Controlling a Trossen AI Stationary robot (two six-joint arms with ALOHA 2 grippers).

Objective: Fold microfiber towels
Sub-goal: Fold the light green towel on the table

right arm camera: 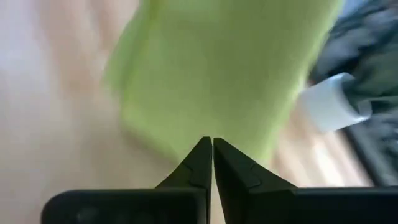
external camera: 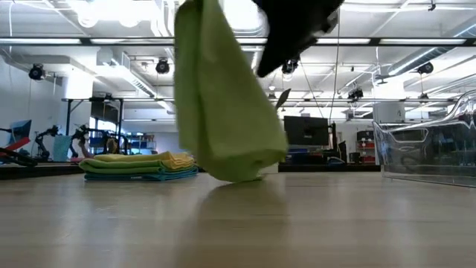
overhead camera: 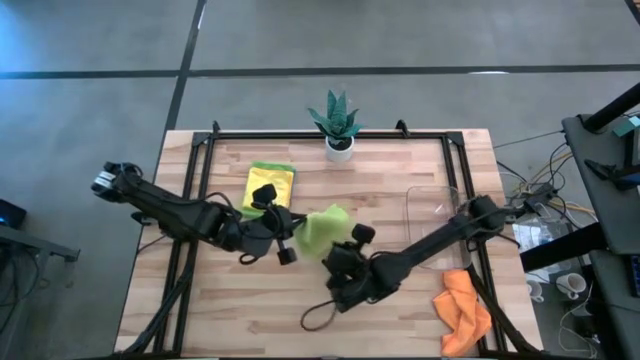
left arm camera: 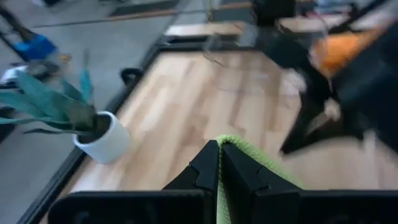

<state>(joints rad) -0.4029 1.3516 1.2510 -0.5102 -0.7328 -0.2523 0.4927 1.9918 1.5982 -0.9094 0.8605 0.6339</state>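
Note:
A lime green microfiber towel (overhead camera: 322, 228) hangs over the middle of the table between my two grippers, and its lower end (external camera: 238, 176) touches the tabletop. My left gripper (overhead camera: 292, 232) comes from the table's left and is shut on it. My right gripper (overhead camera: 352, 240) comes from the right, just near of the towel, and is shut at its edge. Folded towels, with a yellow one on top, lie in a stack (overhead camera: 268, 185) at the far left. An orange towel (overhead camera: 462, 310) lies crumpled at the near right corner. My left gripper pinches an upper edge of the towel (left arm camera: 231, 144) between its two fingers, slanting down from the table's left. The cloth runs back between the fingers and hangs slack below them. My right gripper's fingertips meet right at the towel's edge (right arm camera: 214, 127). How many layers it has, I cannot tell.
A clear plastic tray (overhead camera: 440, 210) stands at the right, behind my right arm. A small potted plant (overhead camera: 338, 128) stands at the middle of the far edge. Bare wood (overhead camera: 230, 300) shows at the near left.

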